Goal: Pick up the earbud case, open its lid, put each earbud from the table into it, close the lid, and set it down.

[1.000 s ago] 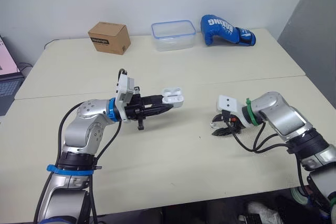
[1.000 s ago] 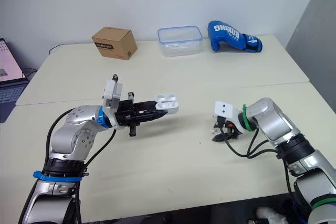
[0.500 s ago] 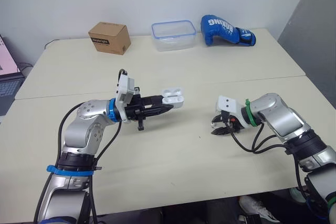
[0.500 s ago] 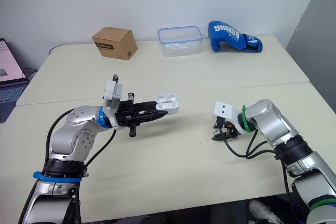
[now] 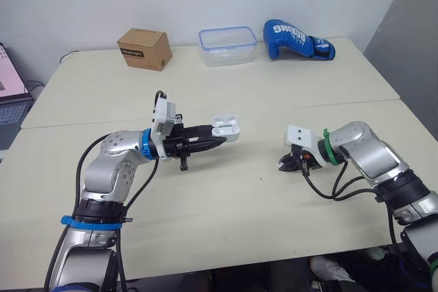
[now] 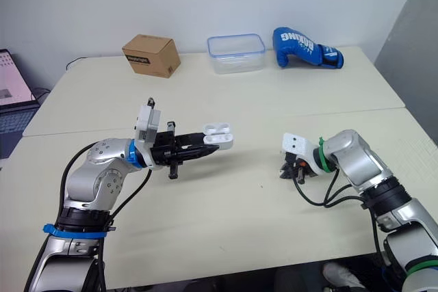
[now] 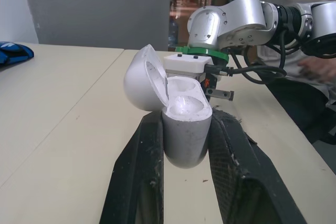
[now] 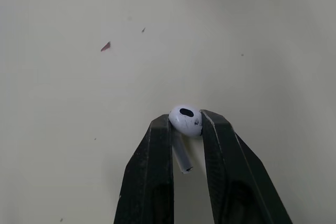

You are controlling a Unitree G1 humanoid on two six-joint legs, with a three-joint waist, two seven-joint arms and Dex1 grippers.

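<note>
The right tool (image 5: pixel 286 163) has shifted a little toward the right of the frame since 1 second ago; the left arm has kept its pose. In the right wrist view its 2 black fingers (image 8: pixel 157 145) pinch a white earbud (image 8: pixel 185 120) by the head, stem hanging between them, still down at the desk surface. At centre left of the head views, the left tool (image 5: pixel 217 139) is clamped on the earbud case (image 5: pixel 225 128), held above the desk and well apart from the right tool. The left wrist view shows the case upright between the fingers, its lid (image 7: pixel 143 80) swung open and both of its 2 sockets empty. Along the top of the frame stand a cardboard box (image 5: pixel 144 48), a clear plastic container (image 5: pixel 227 46) and a blue boxing glove (image 5: pixel 298 39). A laptop (image 5: pixel 10 94) sits at the left edge.
</note>
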